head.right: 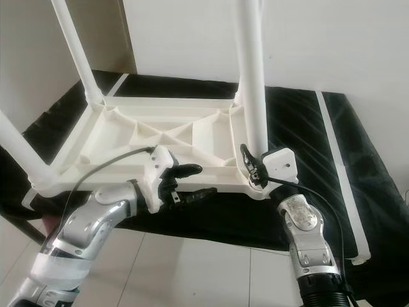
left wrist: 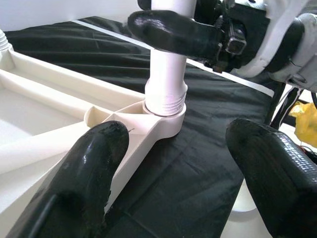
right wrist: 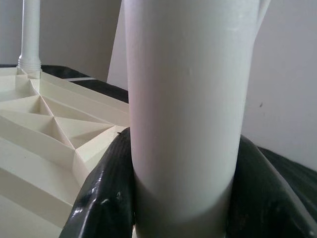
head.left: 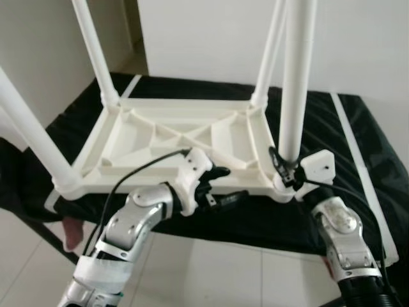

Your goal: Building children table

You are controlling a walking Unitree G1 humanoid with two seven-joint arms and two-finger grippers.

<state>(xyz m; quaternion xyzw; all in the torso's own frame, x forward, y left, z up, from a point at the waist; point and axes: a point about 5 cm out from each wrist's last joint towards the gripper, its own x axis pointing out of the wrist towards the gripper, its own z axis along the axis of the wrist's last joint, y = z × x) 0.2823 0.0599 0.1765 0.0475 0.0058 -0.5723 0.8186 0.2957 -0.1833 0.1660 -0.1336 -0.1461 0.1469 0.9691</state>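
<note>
I can read no brand, label or writing on any of the parts before me. The white plastic tabletop [head.left: 172, 137] lies upside down on a worktop covered with a black cloth [head.left: 358, 147], its ribbed underside facing up. Four white legs stand up from its corners. My right gripper [head.left: 285, 167] is closed around the near-right leg [head.left: 297, 77] just above its socket; in my right wrist view a black finger [right wrist: 106, 191] presses on either side of the leg [right wrist: 185, 109]. My left gripper [head.left: 217, 185] hovers at the near edge of the tabletop, its fingers spread wide and holding nothing; my left wrist view looks between them at the leg's threaded base [left wrist: 166, 96] seated in the corner socket, with my right gripper's finger [left wrist: 173, 32] wrapped around the leg above it. The near-left leg [head.left: 35, 144] slants up and outward to the left, away from the tabletop. A pale strip [head.left: 354, 147] runs along the cloth on the right. Behind stands a white wall [head.left: 211, 38], and below the worktop is a light tiled floor [head.left: 217, 275].
</note>
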